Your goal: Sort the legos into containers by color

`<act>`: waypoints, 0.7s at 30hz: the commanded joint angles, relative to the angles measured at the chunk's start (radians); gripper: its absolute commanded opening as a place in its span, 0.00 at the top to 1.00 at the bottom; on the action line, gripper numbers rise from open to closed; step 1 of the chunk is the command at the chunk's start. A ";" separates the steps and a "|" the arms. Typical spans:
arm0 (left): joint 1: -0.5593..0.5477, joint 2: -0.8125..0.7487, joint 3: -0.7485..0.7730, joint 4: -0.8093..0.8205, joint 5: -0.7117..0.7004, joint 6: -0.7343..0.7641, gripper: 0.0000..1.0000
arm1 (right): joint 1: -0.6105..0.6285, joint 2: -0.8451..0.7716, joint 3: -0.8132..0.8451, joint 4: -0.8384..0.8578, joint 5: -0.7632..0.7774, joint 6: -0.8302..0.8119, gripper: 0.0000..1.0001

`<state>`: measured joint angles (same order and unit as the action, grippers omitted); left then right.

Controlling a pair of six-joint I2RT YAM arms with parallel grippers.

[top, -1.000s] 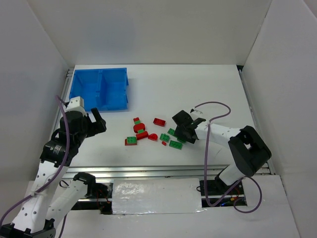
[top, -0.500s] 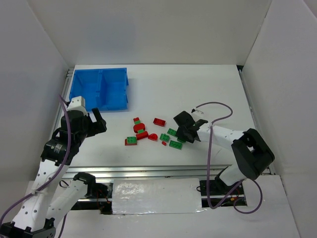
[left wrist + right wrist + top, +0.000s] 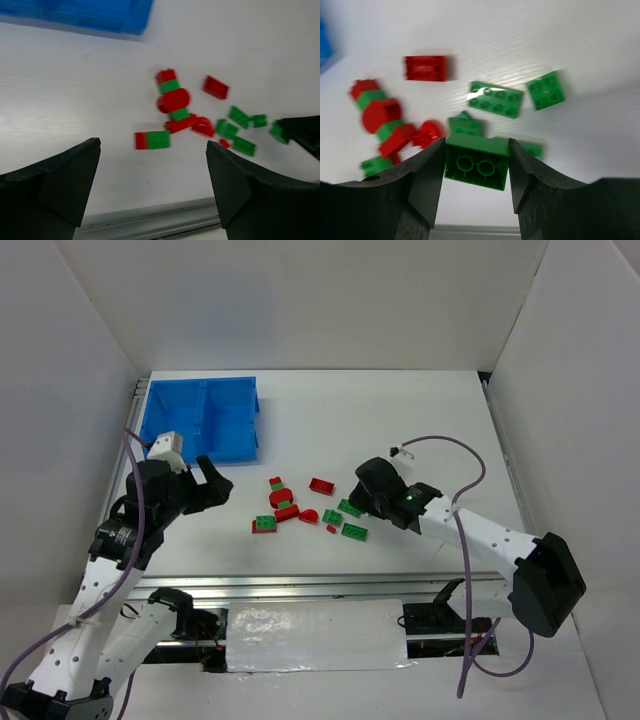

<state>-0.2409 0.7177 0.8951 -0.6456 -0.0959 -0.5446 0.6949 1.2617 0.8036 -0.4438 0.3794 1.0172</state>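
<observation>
Right wrist view: the green brick (image 3: 476,161) sits clamped in my right claw (image 3: 476,156), long axis across the fingers, over the pile (image 3: 390,120) by the table's (image 3: 400,410) near edge. The blue bin (image 3: 178,420) lies at the far left corner; my left claw (image 3: 152,180), spread empty, is nearer.

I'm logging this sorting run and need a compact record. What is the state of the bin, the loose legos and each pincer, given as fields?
bin: blue, at the far left of the table, both compartments look empty
loose legos: red and green, clustered on the table near the front middle
left pincer: open, holding nothing, left of the cluster
right pincer: shut on a green brick, over the cluster's right side
sorted so far: nothing visible in the bin
</observation>
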 commanded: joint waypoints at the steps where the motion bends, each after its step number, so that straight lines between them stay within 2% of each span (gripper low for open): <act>1: -0.008 0.005 -0.115 0.288 0.341 -0.151 0.01 | 0.069 -0.041 0.129 0.014 0.033 0.064 0.78; 2: -0.043 0.009 -0.146 0.361 0.378 -0.237 0.01 | 0.107 -0.035 0.155 0.008 0.058 0.084 0.78; 3: -0.070 0.023 -0.172 0.441 0.402 -0.268 0.03 | 0.132 -0.027 0.208 0.002 0.068 0.095 0.78; 4: -0.145 0.032 -0.208 0.565 0.386 -0.290 0.03 | 0.149 -0.013 0.233 -0.007 0.079 0.104 0.78; 7: -0.262 0.121 -0.191 0.636 0.311 -0.308 0.03 | 0.221 0.002 0.302 -0.022 0.125 0.141 0.78; 10: -0.320 0.209 -0.165 0.701 0.292 -0.308 0.03 | 0.255 -0.014 0.324 0.014 0.124 0.136 0.78; 17: -0.353 0.227 -0.202 0.843 0.301 -0.316 0.05 | 0.307 -0.012 0.367 0.011 0.161 0.133 0.78; 21: -0.357 0.232 -0.214 0.891 0.323 -0.324 0.12 | 0.307 -0.007 0.356 0.031 0.150 0.135 0.78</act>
<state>-0.5919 0.9607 0.6861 0.1154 0.1974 -0.8474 0.9932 1.2522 1.1221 -0.4358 0.4953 1.1370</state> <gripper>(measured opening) 0.894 0.566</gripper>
